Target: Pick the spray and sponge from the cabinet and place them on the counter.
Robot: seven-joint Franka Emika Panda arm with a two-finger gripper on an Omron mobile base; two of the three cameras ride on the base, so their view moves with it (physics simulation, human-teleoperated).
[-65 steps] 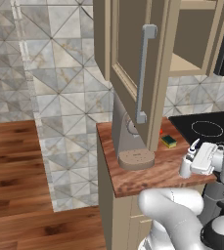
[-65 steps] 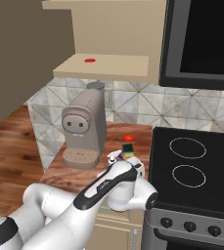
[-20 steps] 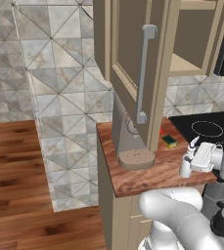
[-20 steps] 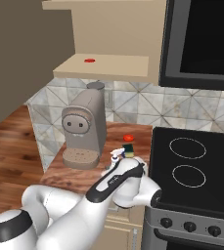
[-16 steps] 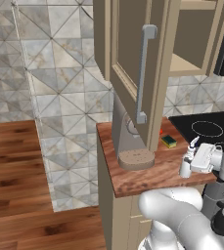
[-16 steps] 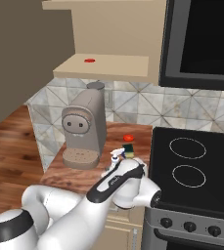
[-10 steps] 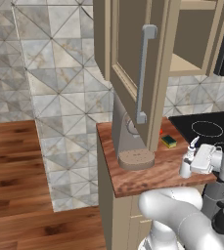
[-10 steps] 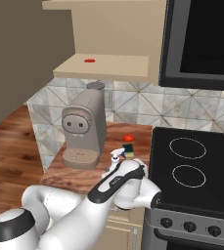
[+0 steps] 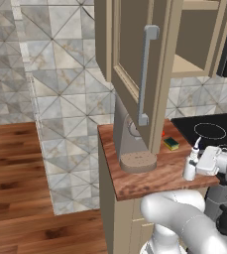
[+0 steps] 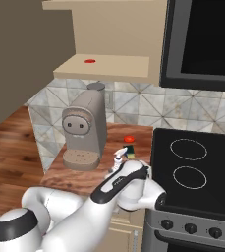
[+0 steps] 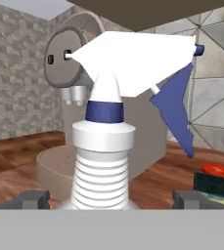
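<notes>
Standing upright on the wood-grain counter [image 9: 149, 181] between the spread-wide, empty fingers of the claw [image 11: 112, 199], apparently just set down: spray bottle [image 11: 114, 127], with sponge [image 11: 213, 188] lying beyond, right.

The counter [image 9: 149, 181] — a reddish-brown wood-grain slab on a beige base — carries four things. The big grey coffee machine [image 10: 84, 130] stands at the back left. The spray [image 9: 190, 166] stands upright near the front edge. Behind it lies the sponge [image 9: 171, 143], green on top — just beside a small red-orange thing [image 10: 128, 139], close to the black stovetop [image 10: 197, 165].
</notes>
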